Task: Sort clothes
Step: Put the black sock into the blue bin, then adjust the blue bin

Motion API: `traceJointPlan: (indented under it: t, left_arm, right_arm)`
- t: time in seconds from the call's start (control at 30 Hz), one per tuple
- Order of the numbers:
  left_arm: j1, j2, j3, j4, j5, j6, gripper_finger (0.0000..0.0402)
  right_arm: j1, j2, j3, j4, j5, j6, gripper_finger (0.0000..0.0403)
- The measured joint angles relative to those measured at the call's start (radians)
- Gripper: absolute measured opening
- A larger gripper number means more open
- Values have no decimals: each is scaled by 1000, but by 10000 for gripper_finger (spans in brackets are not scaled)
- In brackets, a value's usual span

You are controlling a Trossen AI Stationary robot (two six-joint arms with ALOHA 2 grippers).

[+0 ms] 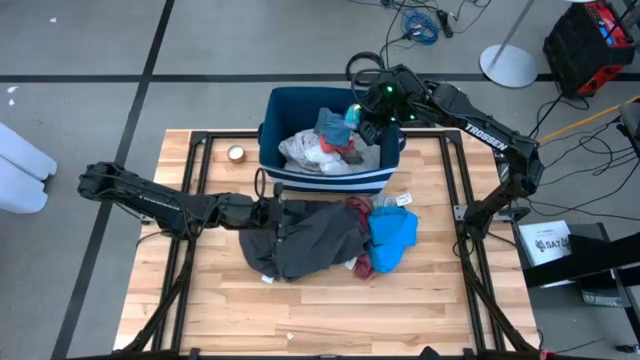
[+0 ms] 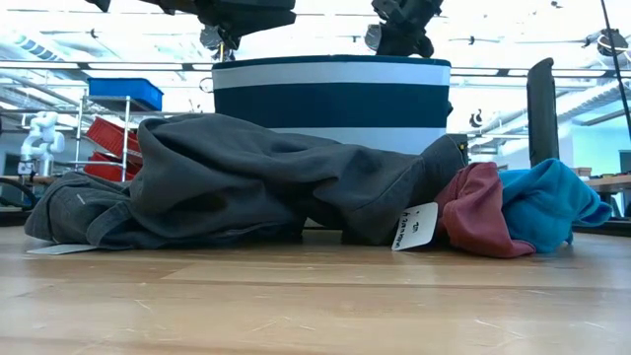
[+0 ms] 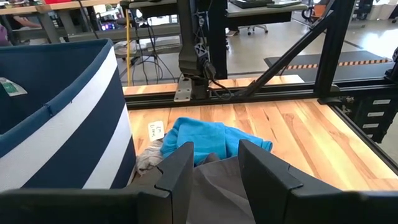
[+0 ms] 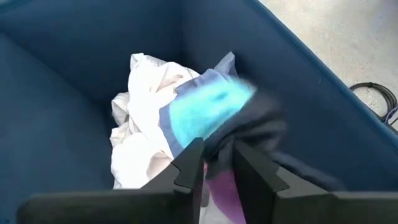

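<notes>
A dark blue bin with white stripes [image 1: 272, 112] stands at the table's far side and holds white clothes [image 1: 303, 148] and a blue-grey piece [image 1: 333, 124]. My right gripper [image 4: 218, 155] is over the bin's right part, slanting down, its fingers a little apart. A blurred bright blue and dark piece [image 4: 208, 106] lies between and ahead of them. In front of the bin a large dark grey garment [image 1: 305, 240] lies heaped on the table, with a maroon piece [image 2: 478, 212] and a bright blue piece [image 1: 392, 238] at its right. My left gripper [image 3: 216, 165] hangs open above the grey heap. My right gripper has the blurred piece's dark part [image 4: 219, 142] between its slightly parted fingers, which slant down into the bin. Whether the fingers touch the cloth I cannot tell. The piece hangs ahead of them over the white clothes.
A small roll of tape [image 1: 237, 153] lies left of the bin. Black frame rails [image 1: 190, 200] run along the table's sides. A white tag [image 2: 414, 225] sticks out of the heap. Bare wood [image 1: 330, 320] stretches along the near edge.
</notes>
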Motion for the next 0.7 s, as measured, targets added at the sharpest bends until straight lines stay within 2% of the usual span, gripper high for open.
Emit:
traceJointPlan:
  t: [0.27, 0.43, 0.57, 0.7]
  left_arm:
    - [0, 0, 0, 0, 0, 0, 137]
    - [0, 0, 0, 0, 0, 0, 137]
    - [0, 0, 0, -1, 0, 0, 137]
    - [0, 0, 0, -30, 0, 0, 137]
  right_arm:
    - [0, 0, 0, -3, 0, -2, 112]
    - [26, 0, 0, -64, -2, 0, 121]
    - [105, 0, -2, -139, -8, 2, 120]
    - [231, -1, -35, -149, -8, 42, 119]
